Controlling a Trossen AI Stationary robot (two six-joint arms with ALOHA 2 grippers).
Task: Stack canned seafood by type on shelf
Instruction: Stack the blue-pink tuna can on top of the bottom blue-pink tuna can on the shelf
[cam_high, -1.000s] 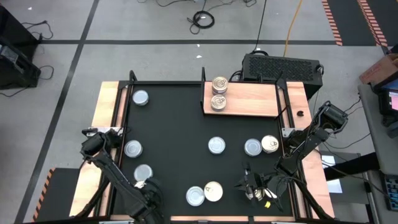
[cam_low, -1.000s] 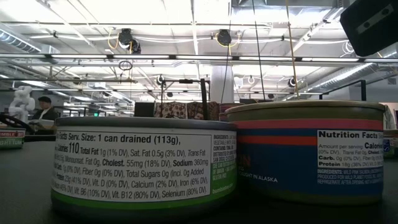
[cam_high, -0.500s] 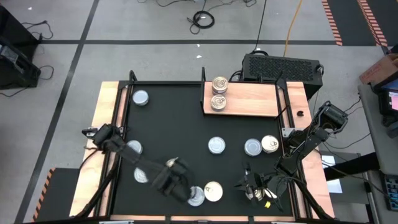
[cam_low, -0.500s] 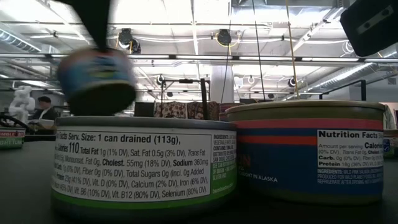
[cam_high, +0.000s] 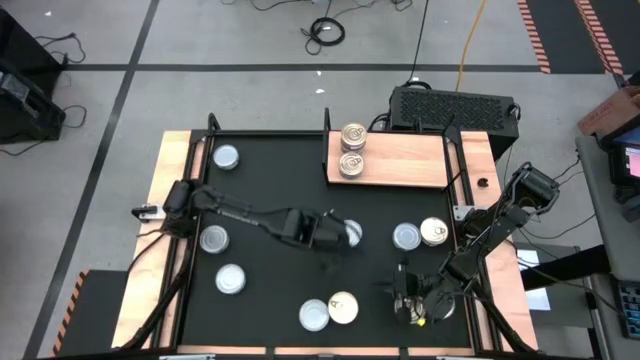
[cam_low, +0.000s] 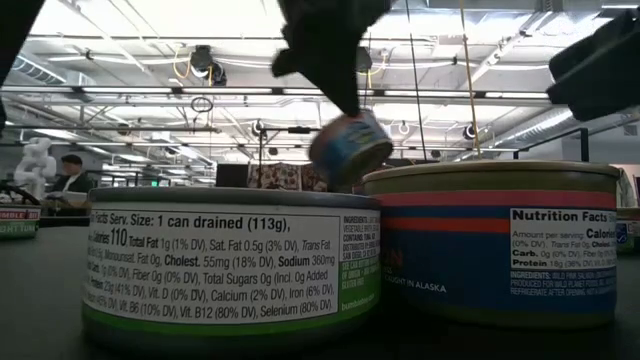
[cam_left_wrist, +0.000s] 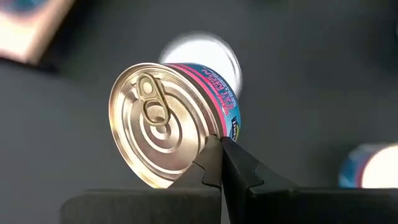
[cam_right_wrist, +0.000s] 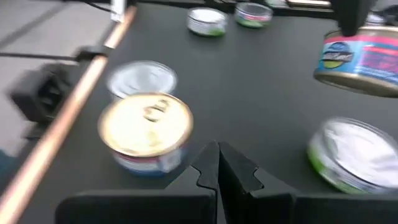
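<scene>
My left gripper (cam_high: 335, 232) reaches over the middle of the black table, shut on a tin of canned seafood (cam_left_wrist: 174, 121) that has a gold pull-tab lid and a blue-pink label. It hangs above a silver-lidded tin (cam_left_wrist: 202, 53). The low view shows the held tin (cam_low: 350, 148) tilted in the air. The shelf (cam_high: 400, 160), a light wooden board at the far right, bears two gold-lidded tins (cam_high: 351, 150) at its left end. My right gripper (cam_high: 412, 302) waits shut near the table's near right, holding nothing, with a gold-lidded tin (cam_right_wrist: 146, 130) ahead of it. My left gripper pinches the tin's rim (cam_left_wrist: 208, 134) at the edge of the gold lid between its two shut fingertips (cam_left_wrist: 239, 165). The fingers slant downward from the table's left. The tin is lifted clear of the table and tilted, its lid turned toward the wrist.
Loose tins lie on the black table: silver-lidded ones at the left (cam_high: 213, 238), (cam_high: 231, 279) and far left (cam_high: 226, 157), a pair at the right (cam_high: 420, 234), and a pair at the near edge (cam_high: 328, 311). A black box (cam_high: 452, 108) stands behind the shelf.
My left gripper has swung from the table's near left corner toward the middle and the far right, carrying the tin clear of the table and rolling its wrist as it went. My right gripper has tipped a little downward in place.
</scene>
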